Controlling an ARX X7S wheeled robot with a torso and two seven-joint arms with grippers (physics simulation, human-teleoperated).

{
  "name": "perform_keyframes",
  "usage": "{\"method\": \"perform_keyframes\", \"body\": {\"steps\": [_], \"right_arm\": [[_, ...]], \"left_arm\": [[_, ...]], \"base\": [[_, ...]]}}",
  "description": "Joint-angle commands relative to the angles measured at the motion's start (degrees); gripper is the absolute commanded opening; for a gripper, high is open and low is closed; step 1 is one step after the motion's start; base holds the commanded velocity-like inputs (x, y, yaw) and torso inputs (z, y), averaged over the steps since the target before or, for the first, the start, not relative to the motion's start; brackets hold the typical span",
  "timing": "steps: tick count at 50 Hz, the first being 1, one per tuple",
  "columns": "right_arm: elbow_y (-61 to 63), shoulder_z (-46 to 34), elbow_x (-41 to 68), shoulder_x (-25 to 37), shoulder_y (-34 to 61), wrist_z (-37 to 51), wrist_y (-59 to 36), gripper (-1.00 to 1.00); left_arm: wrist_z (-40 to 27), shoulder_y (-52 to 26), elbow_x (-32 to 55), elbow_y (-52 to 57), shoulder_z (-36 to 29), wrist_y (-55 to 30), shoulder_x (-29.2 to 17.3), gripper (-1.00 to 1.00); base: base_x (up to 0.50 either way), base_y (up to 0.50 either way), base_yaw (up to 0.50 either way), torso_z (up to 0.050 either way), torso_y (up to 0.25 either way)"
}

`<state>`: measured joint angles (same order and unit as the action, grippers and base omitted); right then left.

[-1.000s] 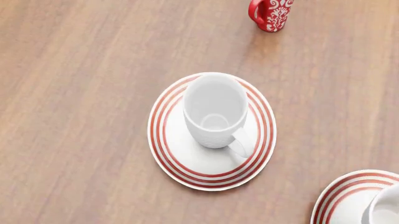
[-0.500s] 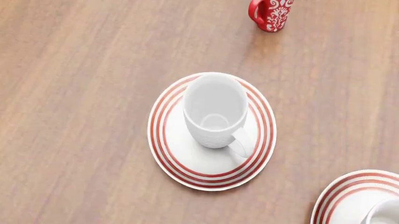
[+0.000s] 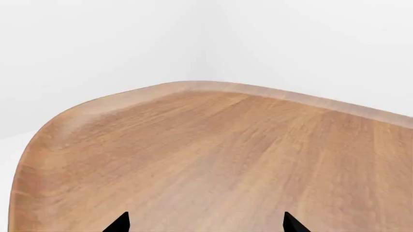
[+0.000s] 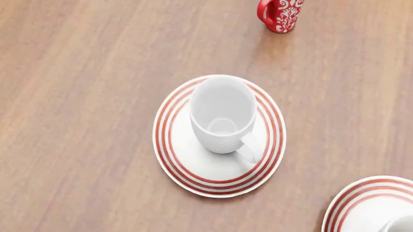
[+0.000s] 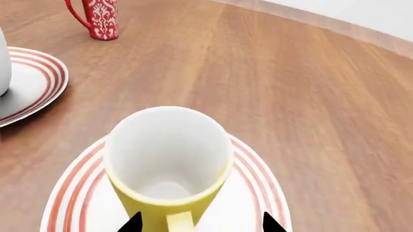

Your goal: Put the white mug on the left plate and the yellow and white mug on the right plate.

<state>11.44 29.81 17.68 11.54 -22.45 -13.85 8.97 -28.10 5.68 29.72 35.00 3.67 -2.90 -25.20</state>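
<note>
The white mug (image 4: 223,113) stands upright on the left plate (image 4: 169,159), handle towards the lower right. The yellow and white mug (image 5: 168,159) stands on the right plate (image 5: 67,195), which shows at the head view's lower right corner (image 4: 361,198); only a sliver of the mug's rim (image 4: 401,226) shows there. My right gripper (image 5: 201,223) is open, its fingertips either side of the mug's handle, close behind it. My left gripper (image 3: 204,224) is open and empty over bare table near a rounded corner. Neither gripper shows in the head view.
A red mug with a white floral pattern (image 4: 282,14) stands at the far side of the wooden table, also in the right wrist view (image 5: 100,18). The table's rounded edge (image 3: 193,87) shows in the left wrist view. The left plate's rim (image 5: 38,82) shows in the right wrist view.
In the head view the yellow and white mug's rim has slid down towards the lower right corner, almost out of view. The white mug, both plates and the red mug have not moved.
</note>
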Motion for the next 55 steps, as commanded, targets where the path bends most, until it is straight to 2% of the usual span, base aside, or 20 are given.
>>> {"method": "perform_keyframes", "body": {"steps": [1,20,28,36,43,51,55], "right_arm": [[2.28,1.27,2.54,-0.02,-1.40,-0.45,1.26,1.00],[9.08,2.79,8.96,0.46,-4.36,-2.34,2.76,1.00],[13.62,3.05,12.03,1.99,-2.29,0.15,0.06,1.00],[19.79,-0.75,11.62,7.48,7.09,9.06,-12.00,1.00],[17.41,-6.62,11.60,11.38,20.11,14.19,-20.68,1.00],[9.69,-13.36,7.61,11.24,30.55,15.65,-22.12,1.00],[3.89,-16.04,5.35,10.05,34.67,15.27,-20.14,1.00]], "left_arm": [[-0.16,0.13,0.17,0.13,0.08,0.10,-0.10,1.00],[-0.80,-0.02,0.65,0.71,0.23,-0.32,-0.40,1.00],[-0.98,-0.35,0.50,1.15,-0.45,-0.61,-0.31,1.00],[-0.15,-1.95,-2.10,1.91,-5.09,-2.18,-0.12,1.00],[0.38,-3.57,-3.21,1.91,-7.43,-4.06,-0.73,1.00],[-0.27,-12.20,-1.11,4.11,-9.35,-12.26,-3.18,1.00],[1.52,-16.50,0.19,3.99,-12.14,-15.47,-3.78,1.00]], "base": [[0.00,0.00,0.00,0.000,0.000],[0.00,0.00,0.00,0.000,0.000],[0.00,0.00,0.00,0.000,0.000],[0.00,0.00,0.00,0.000,0.000],[0.00,0.00,0.00,0.000,0.000],[0.00,0.00,0.00,0.000,0.000],[0.00,0.00,0.00,0.000,0.000]]}}
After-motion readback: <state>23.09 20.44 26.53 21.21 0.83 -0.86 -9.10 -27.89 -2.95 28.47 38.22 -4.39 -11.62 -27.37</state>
